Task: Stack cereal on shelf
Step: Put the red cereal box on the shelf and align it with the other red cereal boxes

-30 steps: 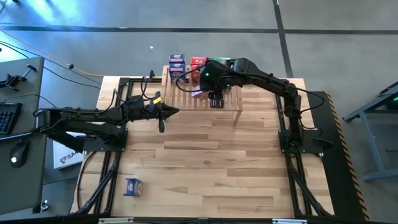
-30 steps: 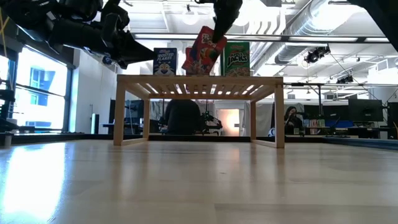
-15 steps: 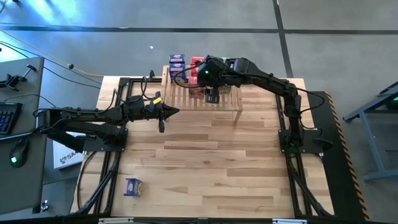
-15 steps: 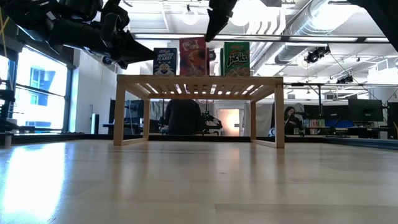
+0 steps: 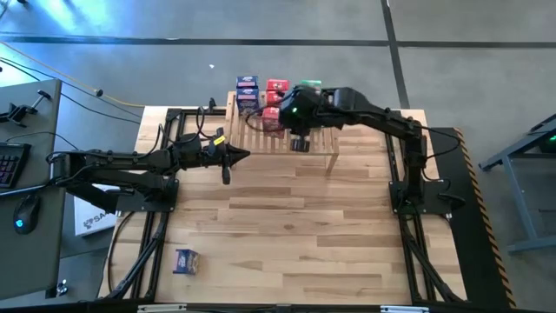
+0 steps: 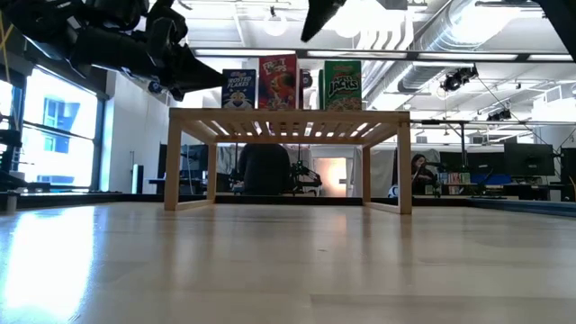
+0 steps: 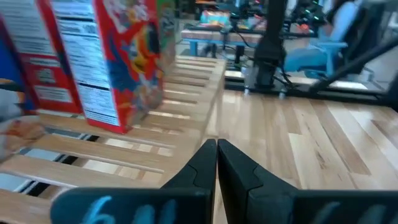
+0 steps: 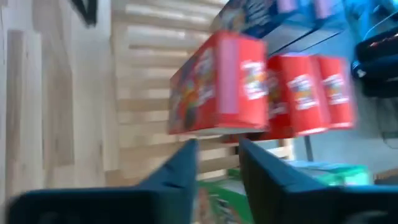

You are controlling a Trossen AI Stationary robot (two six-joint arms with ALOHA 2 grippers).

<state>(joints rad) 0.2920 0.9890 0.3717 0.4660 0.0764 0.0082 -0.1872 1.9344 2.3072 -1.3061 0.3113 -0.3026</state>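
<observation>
- Light wood-plank table (image 5: 287, 226) carries both arms; beyond it, in the low view, an open workspace with ceiling ducts, desks and monitors, and a seated person (image 6: 420, 171) far back.
- Shelf (image 5: 282, 135) stands at the far middle of the table: slatted top, plain side legs.
- Cereal on shelf, low view: blue box (image 6: 238, 89), red box (image 6: 277, 83) and green box (image 6: 342, 85) upright side by side on the slats, faces toward the camera.
- High view: blue boxes (image 5: 248, 90) at the shelf's far left, red boxes (image 5: 276, 89) next to them, green mostly hidden under the right arm.
- Right wrist view: one red box forward on the slats, two more red boxes close behind it in a row; blue boxes on one side, green on the other.
- Right gripper (image 5: 300, 142) hovers above the shelf, just in front of the red row. Its fingers (image 8: 186, 163) are parted with a clear gap and nothing between them; no contact with the nearest red box.
- Left gripper (image 5: 228, 157) is raised over the table, at the front edge of the shelf's left part. Fingertips pressed together in the left wrist view, empty.
- One blue box (image 5: 186, 260) lies alone near the table's front left corner, well apart from the shelf.
</observation>
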